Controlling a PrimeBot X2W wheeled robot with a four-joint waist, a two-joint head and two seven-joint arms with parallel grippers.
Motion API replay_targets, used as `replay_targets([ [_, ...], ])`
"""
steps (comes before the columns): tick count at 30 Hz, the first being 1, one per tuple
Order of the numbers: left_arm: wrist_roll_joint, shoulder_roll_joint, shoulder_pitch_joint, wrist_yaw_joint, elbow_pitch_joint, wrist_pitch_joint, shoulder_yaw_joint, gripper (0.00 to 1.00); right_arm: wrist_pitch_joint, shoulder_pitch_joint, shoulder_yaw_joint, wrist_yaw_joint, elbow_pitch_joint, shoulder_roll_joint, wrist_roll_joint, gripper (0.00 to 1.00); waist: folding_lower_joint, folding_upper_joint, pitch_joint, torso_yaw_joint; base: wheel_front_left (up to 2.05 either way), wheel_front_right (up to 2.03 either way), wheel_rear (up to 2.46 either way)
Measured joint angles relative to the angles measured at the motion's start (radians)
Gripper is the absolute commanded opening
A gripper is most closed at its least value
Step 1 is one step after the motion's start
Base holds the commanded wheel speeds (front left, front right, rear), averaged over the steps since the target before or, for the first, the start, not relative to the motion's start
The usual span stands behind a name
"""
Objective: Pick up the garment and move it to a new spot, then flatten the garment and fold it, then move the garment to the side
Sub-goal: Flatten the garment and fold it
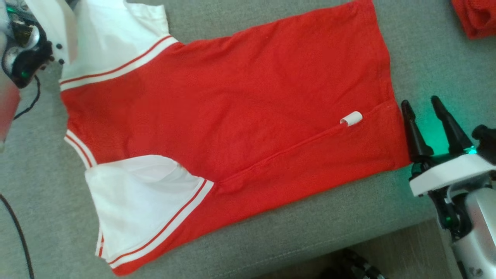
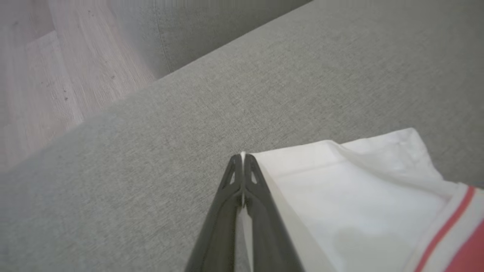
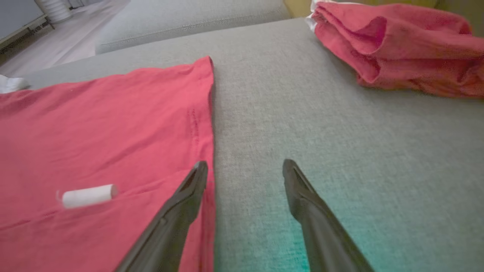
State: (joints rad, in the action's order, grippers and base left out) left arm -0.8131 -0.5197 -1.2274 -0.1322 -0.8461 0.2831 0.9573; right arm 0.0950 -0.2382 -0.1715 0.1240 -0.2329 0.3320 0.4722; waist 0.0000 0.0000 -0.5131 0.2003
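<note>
The garment is a red shirt with white, red-striped sleeves, spread flat on a grey sofa cushion. In the left wrist view my left gripper is shut on the edge of one white sleeve, with a sliver of white cloth showing between its fingers. That arm's wrist sits at the far upper left of the head view, beside the upper sleeve. My right gripper stands open at the shirt's hem. Its left finger lies over the hem edge, with nothing between the fingers.
A small white rolled tag lies on the shirt near the hem. A second crumpled red cloth sits at the cushion's far right corner. The cushion's front edge drops to wooden floor. A dark cable hangs at the left.
</note>
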Motion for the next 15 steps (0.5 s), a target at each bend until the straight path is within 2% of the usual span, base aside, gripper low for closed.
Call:
replay_targets([
  [4,-0.017,0.001,0.007,0.0,0.019,-0.027,0.021,0.0,-0.03,-0.02,-0.023,0.0,0.005,0.005,0.002,1.0,0.0,0.0,0.029,-0.011,0.0,0.0,0.0],
  [8,-0.055,0.01,0.046,0.0,0.075,-0.08,0.06,0.0,-0.149,-0.132,-0.016,0.0,-0.017,0.005,0.003,1.0,0.0,0.0,0.091,-0.04,0.0,0.0,0.0],
  [12,-0.071,0.013,0.07,0.0,0.129,-0.129,0.083,0.0,-0.307,-0.238,-0.025,0.0,-0.113,-0.008,-0.007,1.0,0.0,0.0,0.14,-0.074,0.0,0.0,0.0],
  [15,-0.086,0.016,0.075,0.0,0.186,-0.144,0.11,0.0,-0.381,-0.305,-0.024,0.0,-0.207,-0.017,-0.034,1.0,0.0,0.0,0.166,-0.108,0.0,0.0,0.0],
])
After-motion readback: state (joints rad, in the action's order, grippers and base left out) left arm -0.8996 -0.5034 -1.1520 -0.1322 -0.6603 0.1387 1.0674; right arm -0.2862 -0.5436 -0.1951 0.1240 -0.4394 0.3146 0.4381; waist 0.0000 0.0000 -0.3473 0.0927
